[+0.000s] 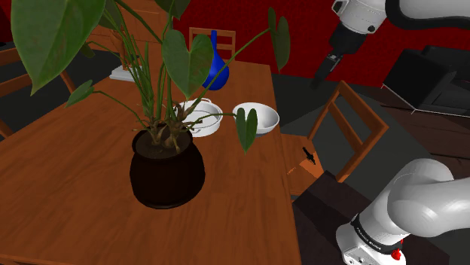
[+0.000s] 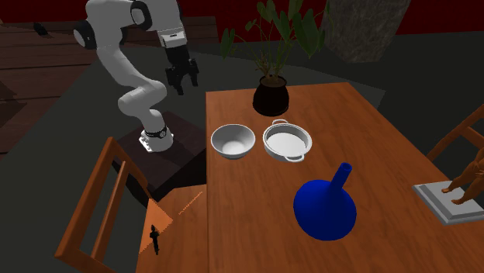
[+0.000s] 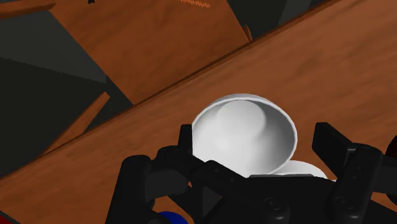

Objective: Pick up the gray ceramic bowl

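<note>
The bowl [image 1: 256, 118] is pale grey-white, empty and upright near the table's edge on the shoulder view's right. In the second exterior view the bowl [image 2: 233, 141] sits beside a two-handled pan. My black gripper [image 1: 322, 74] hangs high in the air beyond that table edge, above a chair, well apart from the bowl. The gripper [image 2: 182, 81] has its fingers apart and holds nothing. In the wrist view the bowl [image 3: 245, 137] appears far below between the open fingers [image 3: 186, 141], which do not touch it.
A white two-handled pan [image 1: 202, 118] stands right next to the bowl. A leafy plant in a black pot [image 1: 166, 172], a blue vase [image 2: 326, 205] and a figurine on a grey base [image 2: 454, 198] share the wooden table [image 2: 372, 132]. A wooden chair [image 1: 343, 135] stands beneath the gripper.
</note>
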